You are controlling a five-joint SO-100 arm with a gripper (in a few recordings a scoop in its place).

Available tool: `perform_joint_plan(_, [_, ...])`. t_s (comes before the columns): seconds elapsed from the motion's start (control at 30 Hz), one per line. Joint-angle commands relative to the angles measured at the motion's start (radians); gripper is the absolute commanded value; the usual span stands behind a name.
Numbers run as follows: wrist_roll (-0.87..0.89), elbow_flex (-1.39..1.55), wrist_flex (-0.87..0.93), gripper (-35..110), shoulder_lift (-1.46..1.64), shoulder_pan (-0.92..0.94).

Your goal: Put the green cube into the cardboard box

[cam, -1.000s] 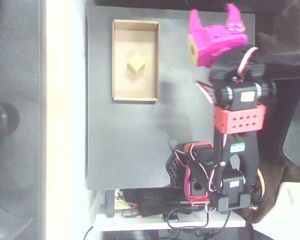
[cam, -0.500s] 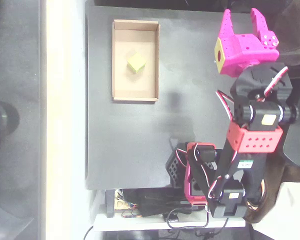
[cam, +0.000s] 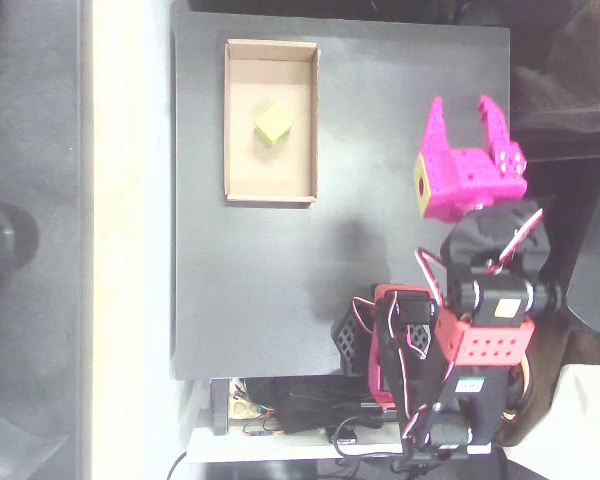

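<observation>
Seen from overhead: green cube [cam: 272, 125] resting inside the cardboard box [cam: 237, 120], near the middle of the tray floor, clear of all four low walls. Box lying lengthwise toward the upper left of the black table [cam: 280, 290], its long side parallel to the table's left edge. Pink gripper [cam: 465, 108] poised over the table's right edge, well apart from the box, fingers [cam: 437, 122] partly open and pointing toward the top of the picture, holding nothing. Behind the gripper, black and red arm segments [cam: 485, 310] folded back toward the base [cam: 395, 345] at the lower right of the table, with a tangle of wires [cam: 300, 410] along the bottom edge.
</observation>
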Motion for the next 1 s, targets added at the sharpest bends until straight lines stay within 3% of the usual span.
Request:
perform_joint_plan(0.0, [0.005,0.124,-0.002,15,0.153,-0.009])
perform_joint_plan(0.57, [0.003,0.749,-0.002,13,0.606,-0.011])
perform_joint_plan(0.97, [0.003,0.913,0.009,7,0.64,-0.011])
